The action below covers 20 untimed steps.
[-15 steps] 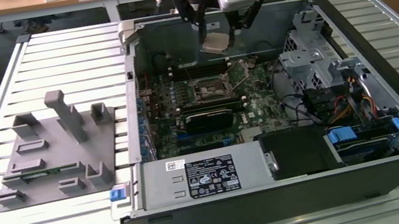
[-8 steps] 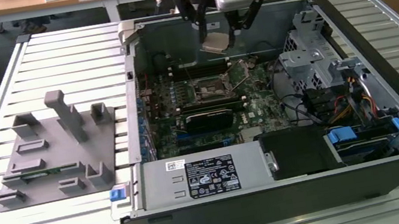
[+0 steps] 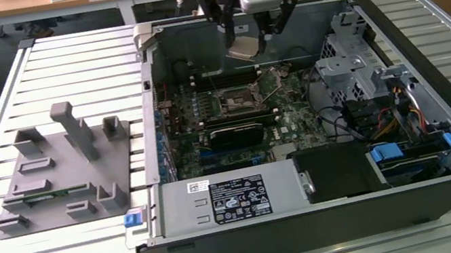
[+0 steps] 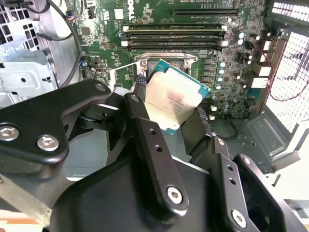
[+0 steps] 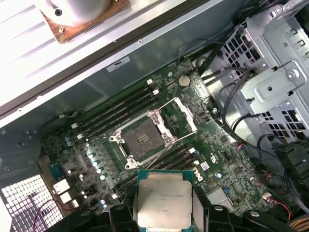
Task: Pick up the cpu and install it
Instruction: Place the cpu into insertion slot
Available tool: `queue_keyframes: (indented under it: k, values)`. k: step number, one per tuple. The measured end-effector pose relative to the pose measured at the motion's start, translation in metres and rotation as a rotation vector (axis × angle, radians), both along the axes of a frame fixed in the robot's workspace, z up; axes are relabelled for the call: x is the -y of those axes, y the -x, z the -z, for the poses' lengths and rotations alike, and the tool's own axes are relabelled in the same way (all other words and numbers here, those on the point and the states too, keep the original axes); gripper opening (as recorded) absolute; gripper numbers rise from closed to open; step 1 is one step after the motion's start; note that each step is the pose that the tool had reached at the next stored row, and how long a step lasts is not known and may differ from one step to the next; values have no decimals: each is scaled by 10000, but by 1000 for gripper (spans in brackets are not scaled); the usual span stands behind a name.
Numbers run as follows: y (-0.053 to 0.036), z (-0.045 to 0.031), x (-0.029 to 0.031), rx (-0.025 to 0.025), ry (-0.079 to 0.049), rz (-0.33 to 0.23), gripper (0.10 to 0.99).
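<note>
The open case (image 3: 316, 228) shows its board (image 5: 227, 159), and the gripper (image 3: 255, 37) hangs high above it, near the bare socket (image 5: 141, 140) but well clear of it. The claw is pinching the cpu (image 4: 176, 94) by two opposite edges, metal top toward the wrist cameras, and in the exterior view the chip looks tilted. By my judgement this step goes well only if the chip is level and square to the socket with its corners matched, and is set straight down with no sliding, since the contacts below would likely bend easily.
</note>
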<state>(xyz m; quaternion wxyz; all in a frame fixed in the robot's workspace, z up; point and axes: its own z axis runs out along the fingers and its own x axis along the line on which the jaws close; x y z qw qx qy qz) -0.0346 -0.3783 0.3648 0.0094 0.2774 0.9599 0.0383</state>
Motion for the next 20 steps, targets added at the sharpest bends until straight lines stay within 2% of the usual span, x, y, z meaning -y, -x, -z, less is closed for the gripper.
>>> queue_keyframes:
  k: [9,20]
  values:
    - [0,0,-7,0,0,660,541]
    - [0,2,-12,0,0,2151,541]
